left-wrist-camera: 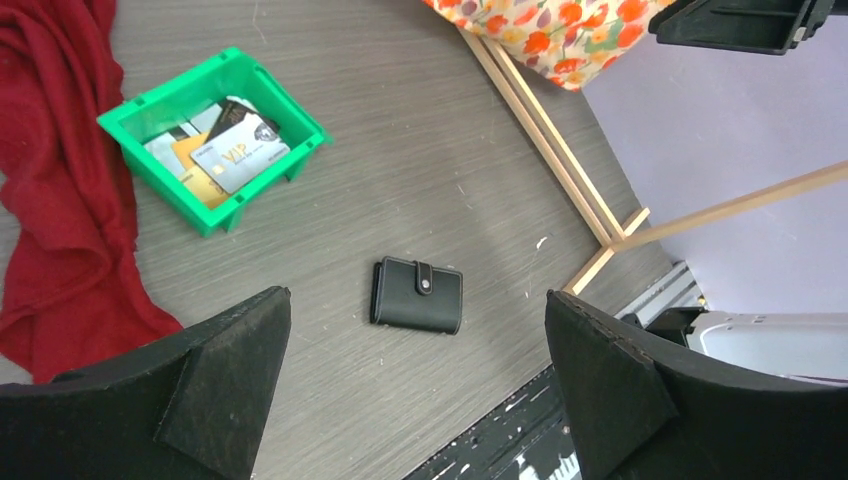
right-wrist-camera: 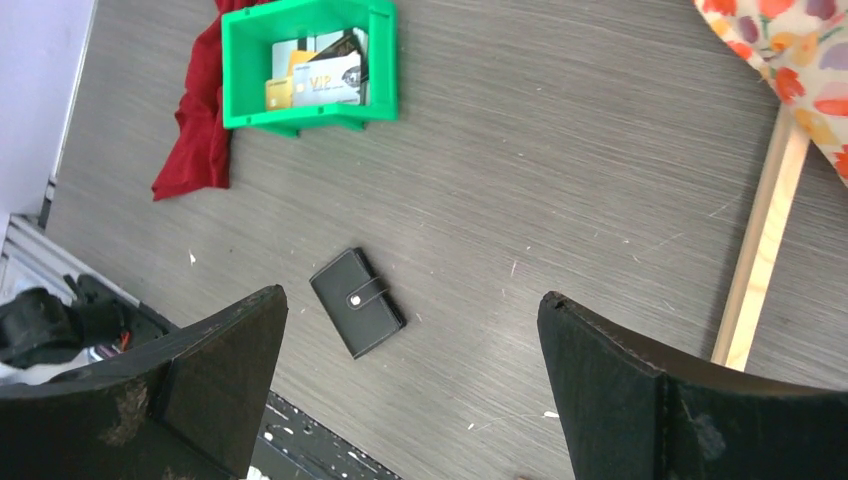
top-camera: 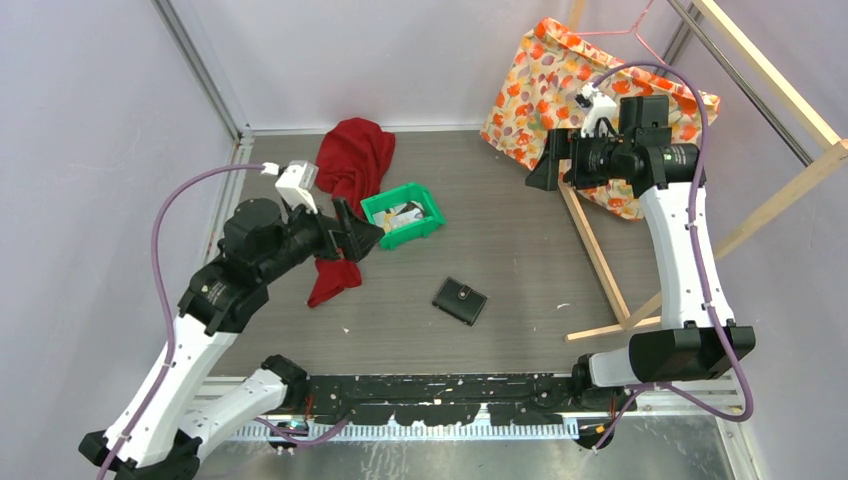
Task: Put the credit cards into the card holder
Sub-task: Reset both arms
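Yellow-orange, white and grey credit cards (left-wrist-camera: 235, 150), in green plastic bin (left-wrist-camera: 280, 95), far left: we judge them light, stiff, slick; pinch an edge. Black snap-tab card holder (left-wrist-camera: 417, 295), centre, closed. Our left gripper (top-camera: 352, 232) and right gripper (top-camera: 545, 165): wide, empty.

Matt black card holder (left-wrist-camera: 417, 295); glossy green plastic bin (left-wrist-camera: 262, 85); grained wood table (left-wrist-camera: 420, 150).

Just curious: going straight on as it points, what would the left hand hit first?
Likely the flowered cloth, seen beyond the left hand's open fingers; depth unclear.
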